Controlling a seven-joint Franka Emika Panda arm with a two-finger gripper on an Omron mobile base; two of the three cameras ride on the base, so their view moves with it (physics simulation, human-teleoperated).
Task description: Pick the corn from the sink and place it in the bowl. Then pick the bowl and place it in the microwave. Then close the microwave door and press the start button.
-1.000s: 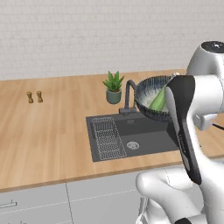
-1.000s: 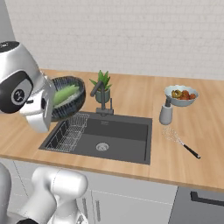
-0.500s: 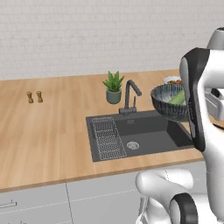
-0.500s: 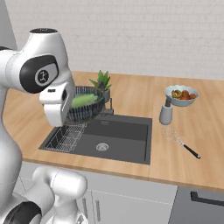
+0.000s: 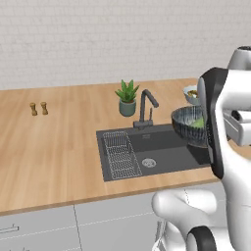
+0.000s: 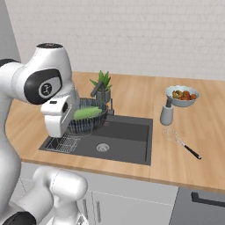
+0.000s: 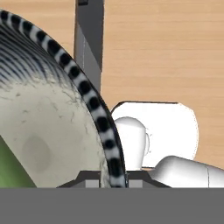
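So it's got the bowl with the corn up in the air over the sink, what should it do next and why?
Probably keep carrying the bowl level toward the microwave. The gripper is clamped on its rim, the corn lies inside, and the bowl hangs clear above the sink, so tilting could spill the corn.

Corn [image 6: 86,113] half-hidden inside bowl [image 6: 90,124]

Arm raised and bent, forearm angled down (white shell, dark joints). Gripper [image 7: 103,177] clamped on bowl [image 6: 88,117] rim, one finger [image 7: 89,176] inside wall, other outside. Bowl carried clear above sink [image 6: 123,136].
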